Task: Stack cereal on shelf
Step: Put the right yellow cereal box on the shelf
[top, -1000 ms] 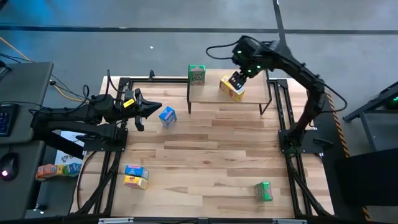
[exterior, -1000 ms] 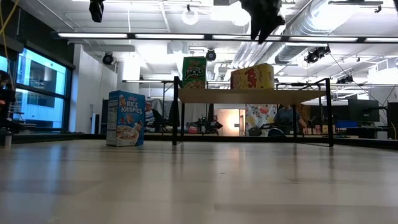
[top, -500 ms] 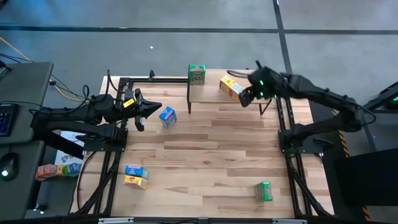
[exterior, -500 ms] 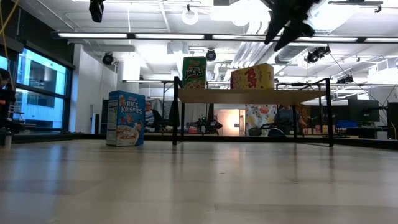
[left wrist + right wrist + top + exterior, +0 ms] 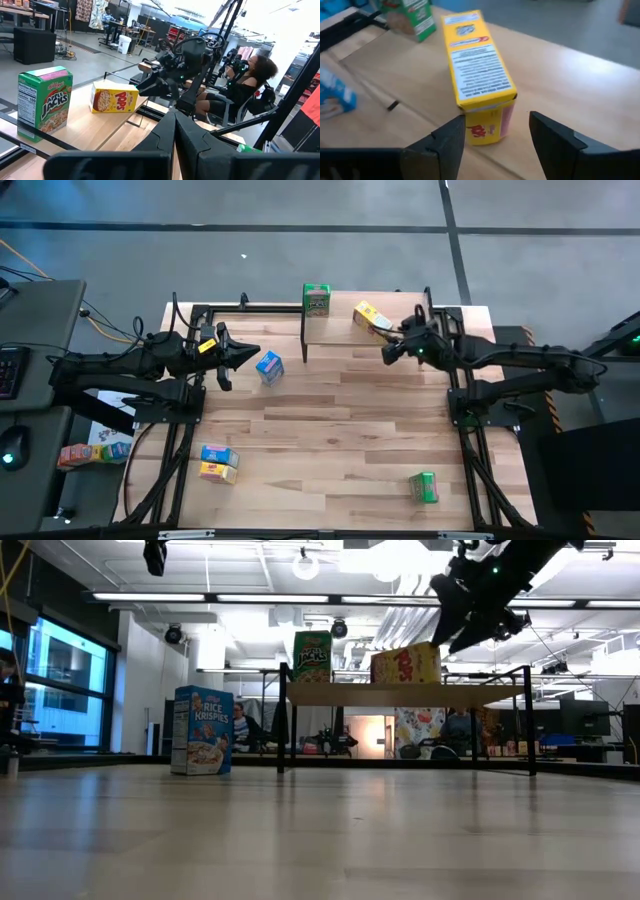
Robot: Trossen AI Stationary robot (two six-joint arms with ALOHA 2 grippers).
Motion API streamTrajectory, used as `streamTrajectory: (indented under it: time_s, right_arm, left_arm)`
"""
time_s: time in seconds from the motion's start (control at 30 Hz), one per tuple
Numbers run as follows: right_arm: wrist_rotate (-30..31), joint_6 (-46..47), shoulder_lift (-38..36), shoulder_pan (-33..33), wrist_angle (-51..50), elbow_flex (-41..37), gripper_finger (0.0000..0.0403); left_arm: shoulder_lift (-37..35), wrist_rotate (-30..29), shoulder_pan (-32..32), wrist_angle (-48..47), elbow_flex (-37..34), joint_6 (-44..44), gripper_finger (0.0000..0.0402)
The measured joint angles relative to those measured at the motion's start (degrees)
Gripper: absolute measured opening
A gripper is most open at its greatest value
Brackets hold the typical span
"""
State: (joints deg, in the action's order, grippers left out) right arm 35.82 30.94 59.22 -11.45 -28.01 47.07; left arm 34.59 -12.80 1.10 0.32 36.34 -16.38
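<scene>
A: Where is the right gripper point(image 5: 388, 350), and how are its fingers?
B: It is in the air just beside the yellow cereal box point(image 5: 371, 319), at the right part of the shelf point(image 5: 340, 330). Its fingers are spread apart and they hold nothing; the wrist view shows the yellow box between them but farther away, not touching.

A: And the boxes on the shelf?
B: Two are there. The green cereal box point(image 5: 316, 299) is upright at the left end, and the yellow one lies on its side, turned at an angle, near the middle.

A: The other boxes?
B: A blue cereal box point(image 5: 269, 366) stands on the table point(image 5: 340, 430) left of the shelf. A blue and yellow pair point(image 5: 218, 463) lies near the front left, and another green box point(image 5: 424, 487) lies at the front right.

A: The left gripper point(image 5: 250, 352)?
B: It waits at the left side, near the blue box, with fingers pressed together, empty
</scene>
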Motion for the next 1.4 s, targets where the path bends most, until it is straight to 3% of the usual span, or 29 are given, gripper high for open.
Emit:
streamTrajectory:
  time_s: [0.2,0.4,1.03,1.27,1.4]
  right_arm:
    - [3.1,-2.7,0.0,-0.3,1.5,-0.1,0.0207]
    - [-2.7,-6.6,2.2,-2.7,3.5,-0.1,0.0207]
    - [-8.1,-17.2,7.6,-11.3,11.4,-0.1,0.0207]
    - [-16.9,-20.8,9.1,-14.8,13.0,-0.1,0.0206]
    - [-17.3,-20.8,8.9,-15.2,13.1,-0.1,0.0194]
  left_arm:
    - [0.0,0.0,0.0,0.0,0.0,0.0,0.0001]
    - [0.0,0.0,0.0,0.0,0.0,0.0,0.0001]
    - [0.0,0.0,0.0,0.0,0.0,-1.5,0.0001]
    - [0.0,0.0,0.0,0.0,0.0,-1.6,0.0001]
    - [0.0,0.0,0.0,0.0,0.0,-1.6,0.0001]
